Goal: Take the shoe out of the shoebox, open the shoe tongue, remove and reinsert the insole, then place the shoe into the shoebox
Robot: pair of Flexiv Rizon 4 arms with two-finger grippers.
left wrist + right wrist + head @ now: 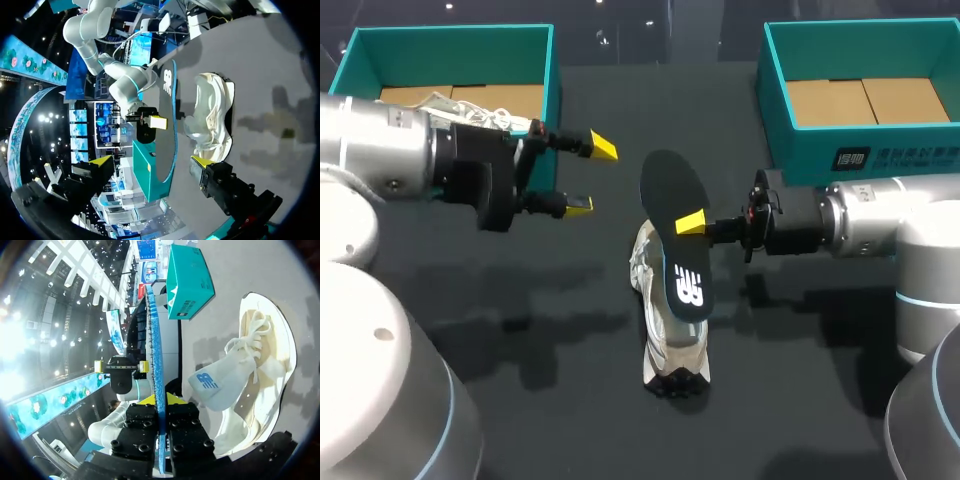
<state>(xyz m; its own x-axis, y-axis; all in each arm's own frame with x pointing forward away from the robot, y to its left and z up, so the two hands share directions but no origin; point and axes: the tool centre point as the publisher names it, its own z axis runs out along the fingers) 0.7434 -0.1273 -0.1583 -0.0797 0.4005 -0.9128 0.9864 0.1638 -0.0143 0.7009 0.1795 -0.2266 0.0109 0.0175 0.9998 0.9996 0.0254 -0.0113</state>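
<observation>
A black insole [672,205] hangs in the air above the white shoe [665,345], which lies on the dark table. My right gripper [692,222] is shut on the insole's right edge. In the right wrist view the insole [153,340] shows edge-on between the fingers of that gripper [161,407], with the shoe [260,365] beside it. My left gripper [590,177] is open and holds nothing, a short way left of the insole. From the left wrist its gripper [150,164] faces the insole [165,125] and the shoe [212,117].
Two teal shoeboxes stand at the back of the table: one at the left [548,80] behind my left arm, one at the right [790,150] just behind my right arm. Bare dark table lies in front of the shoe.
</observation>
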